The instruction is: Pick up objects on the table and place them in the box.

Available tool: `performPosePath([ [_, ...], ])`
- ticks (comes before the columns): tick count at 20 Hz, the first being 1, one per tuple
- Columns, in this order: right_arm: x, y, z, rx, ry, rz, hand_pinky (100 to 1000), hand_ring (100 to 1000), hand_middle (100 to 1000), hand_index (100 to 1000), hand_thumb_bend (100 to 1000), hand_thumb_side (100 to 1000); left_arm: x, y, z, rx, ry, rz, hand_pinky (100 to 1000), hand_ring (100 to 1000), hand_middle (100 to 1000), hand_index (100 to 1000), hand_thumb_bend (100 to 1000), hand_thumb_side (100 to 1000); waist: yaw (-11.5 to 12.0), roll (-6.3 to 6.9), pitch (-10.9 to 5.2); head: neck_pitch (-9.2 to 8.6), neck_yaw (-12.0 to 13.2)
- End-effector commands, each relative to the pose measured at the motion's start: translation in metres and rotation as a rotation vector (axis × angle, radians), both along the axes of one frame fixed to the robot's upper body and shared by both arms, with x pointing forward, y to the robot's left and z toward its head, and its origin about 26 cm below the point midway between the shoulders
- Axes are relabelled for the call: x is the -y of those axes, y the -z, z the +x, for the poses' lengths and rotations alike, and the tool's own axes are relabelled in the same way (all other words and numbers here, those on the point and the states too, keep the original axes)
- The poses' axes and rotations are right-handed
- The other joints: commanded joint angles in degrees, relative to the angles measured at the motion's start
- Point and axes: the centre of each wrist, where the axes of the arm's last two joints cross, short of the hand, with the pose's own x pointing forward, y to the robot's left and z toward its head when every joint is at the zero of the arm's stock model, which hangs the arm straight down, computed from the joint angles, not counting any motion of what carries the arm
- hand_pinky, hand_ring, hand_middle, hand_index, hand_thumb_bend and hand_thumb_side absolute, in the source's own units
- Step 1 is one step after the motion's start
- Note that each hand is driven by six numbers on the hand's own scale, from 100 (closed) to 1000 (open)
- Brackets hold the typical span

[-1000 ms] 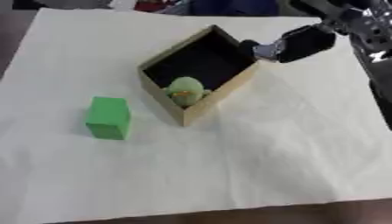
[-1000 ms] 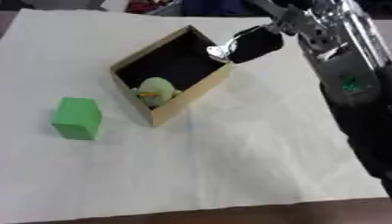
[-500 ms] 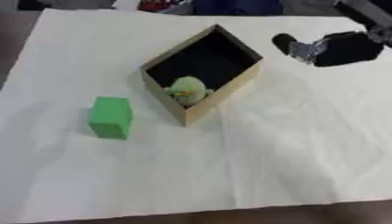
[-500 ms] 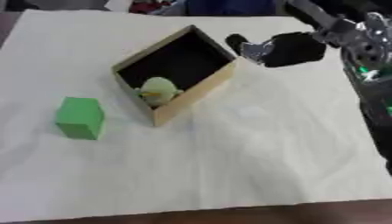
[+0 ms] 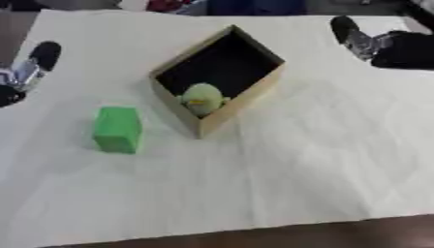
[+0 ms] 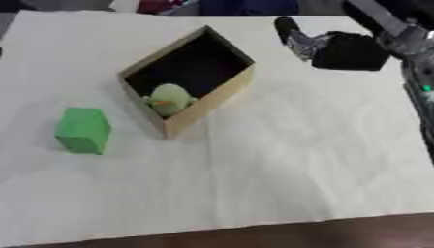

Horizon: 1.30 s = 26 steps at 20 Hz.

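We see a counter (image 5: 322, 160) covered with a pale sheet, and on it an open cardboard box (image 5: 254, 99) set cornerwise, one corner towards us. Inside the box, near that corner, lies a small pale green round thing (image 5: 202, 98) with a spot of orange on it. A green block (image 5: 117, 129) stands on the sheet just to the left of the box, apart from it; it is the only thing we see outside the box.

We judge the step in hand to be fetching this block. Our left hand (image 5: 25, 70) shows at the left edge, above the block and nearer to it than the other, so we would use it. We should come down from above, close on two opposite faces, lift clear of the box wall, and let go over the dark far part of the box, away from the round thing. The near wall is close to the block, so we should take care not to knock the box askew.

Our right hand (image 6: 326, 46) hangs right of the box, touching nothing. Its fingers (image 6: 288, 30) seem relaxed and hold nothing. Of the left hand we cannot tell whether it is open or closed.
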Motion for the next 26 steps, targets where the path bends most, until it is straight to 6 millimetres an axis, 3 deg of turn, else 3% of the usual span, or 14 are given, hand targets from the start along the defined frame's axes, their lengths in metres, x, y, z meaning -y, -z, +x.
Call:
performPosePath([
  [1,0.006,-0.011,-0.007,0.039,0.012,0.012,874,892,819,924,178,761,0.004,-0.016,-0.003,-0.082,0.003,0.156,703,820,781,876,632,853,-0.1,0.26,-1.08,-0.25,0.5],
  [5,0.006,-0.010,-0.007,0.036,0.013,0.022,875,891,819,925,171,779,0.013,-0.023,-0.002,-0.241,0.012,0.249,720,834,796,886,696,757,-0.3,0.39,-1.12,-0.31,0.7],
  [14,0.005,-0.007,-0.008,0.026,0.013,0.037,878,884,813,923,162,801,0.026,-0.022,0.000,-0.499,-0.009,0.335,759,860,815,903,802,692,-0.8,0.61,-1.19,-0.82,0.5],
  [26,0.004,-0.004,-0.007,0.010,0.007,0.045,876,876,808,914,163,834,0.040,-0.011,0.011,-0.656,-0.049,0.263,755,879,863,946,605,589,-1.3,0.56,-0.89,-0.98,0.9],
])
